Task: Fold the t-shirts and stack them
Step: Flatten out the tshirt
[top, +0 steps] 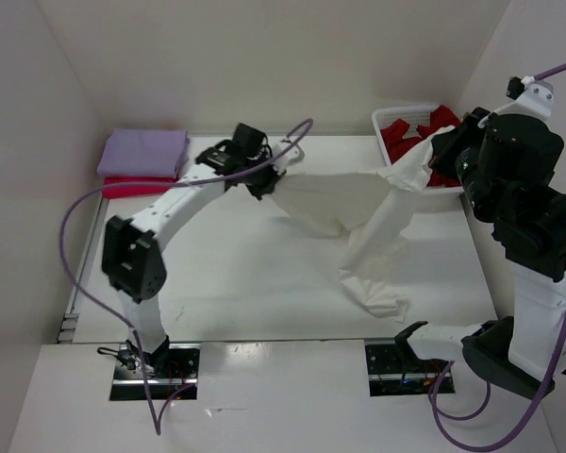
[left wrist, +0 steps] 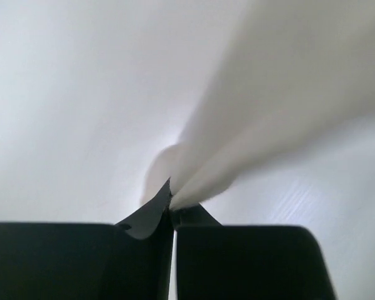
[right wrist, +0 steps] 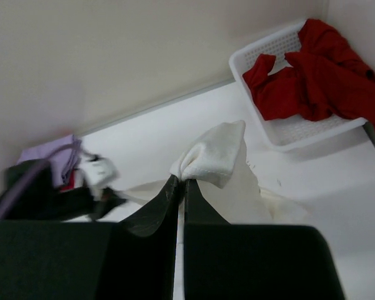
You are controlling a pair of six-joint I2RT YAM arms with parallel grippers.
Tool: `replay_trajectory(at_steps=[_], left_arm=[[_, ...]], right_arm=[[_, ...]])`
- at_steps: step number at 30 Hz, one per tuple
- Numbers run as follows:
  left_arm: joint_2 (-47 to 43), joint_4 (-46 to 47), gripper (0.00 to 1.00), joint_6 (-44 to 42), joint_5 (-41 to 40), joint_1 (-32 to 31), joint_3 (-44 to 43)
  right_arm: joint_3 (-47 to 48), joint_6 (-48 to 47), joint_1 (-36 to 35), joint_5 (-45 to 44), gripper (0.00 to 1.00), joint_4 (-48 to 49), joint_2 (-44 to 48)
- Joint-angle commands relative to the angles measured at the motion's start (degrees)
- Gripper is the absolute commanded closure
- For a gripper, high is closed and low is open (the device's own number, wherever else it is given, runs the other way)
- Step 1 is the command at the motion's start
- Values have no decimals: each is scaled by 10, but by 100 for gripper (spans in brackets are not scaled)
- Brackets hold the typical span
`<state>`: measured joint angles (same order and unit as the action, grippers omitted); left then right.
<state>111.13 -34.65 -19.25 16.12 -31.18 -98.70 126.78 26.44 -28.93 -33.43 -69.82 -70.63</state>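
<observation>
Table [top: 217, 283]: white, walls on left, far and right sides

Cream shirt [top: 358, 212]: strung between the two grippers across the far right part of the table. The middle sags, and a twisted tail trails to the near right and rests on the surface

Basket [top: 391, 118]: far right corner

Red shirt [right wrist: 319, 75]: crumpled in the basket, partly over its rim

Purple shirt [top: 143, 151]: folded, far left corner, on top of the pink shirt [top: 132, 187], whose folded near edge shows beneath

Left gripper [left wrist: 172, 209]: fingers closed on the cream shirt's left end, far centre

Right gripper [right wrist: 181, 182]: fingers pinched on a bunch of the cream shirt, raised beside the basket
</observation>
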Motion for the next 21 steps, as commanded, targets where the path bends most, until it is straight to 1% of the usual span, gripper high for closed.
replay_trajectory(at_steps=[1,2,3,4,5,6,7,8,9,10,11,13,14,15,18,21], left_arm=[[-152,-72,100,-68,-118,-21,3],[-168,-108,100,-68,-149,-21,-11],[-186,-124,100,-76,-168,-21,-17],[-224,-138,100,-82,-190,-21,-23],[-244,-160,100,-95,-242,-21,-31],[-262,-171,100,-102,-267,-21,-42],[-296,-181,100,-109,-292,-21,-73],[-311,-201,100,-126,-340,-21,-91],[-339,-209,100,-133,-360,-27,-109],[-352,-215,100,-138,-377,-27,-149],[-362,-222,100,-144,-410,-27,-171],[-376,-230,100,-144,-431,-16,-218],[-384,-237,100,-144,-431,-5,-268],[-384,-242,100,-144,-437,1,-296],[-384,-251,100,-144,-421,19,-369],[-384,-257,100,-144,-420,25,-364]], right_arm=[[42,-30,8,-18,100,43,-23],[55,-40,8,-12,100,49,-36],[70,-45,8,-12,100,49,-42],[113,-52,8,-12,100,49,-51],[141,-59,8,-12,100,49,-61],[169,-64,8,-12,100,41,-70],[201,-64,8,-12,100,49,-75],[215,-70,8,-6,100,54,-75],[238,-75,8,3,100,54,-75],[245,-75,8,11,100,59,-75],[245,-81,8,27,100,59,-75],[251,-89,8,53,100,73,-69],[251,-96,8,64,100,79,-64],[265,-96,8,77,100,79,-64],[292,-96,8,71,100,91,-64],[297,-96,8,58,100,91,-80]])
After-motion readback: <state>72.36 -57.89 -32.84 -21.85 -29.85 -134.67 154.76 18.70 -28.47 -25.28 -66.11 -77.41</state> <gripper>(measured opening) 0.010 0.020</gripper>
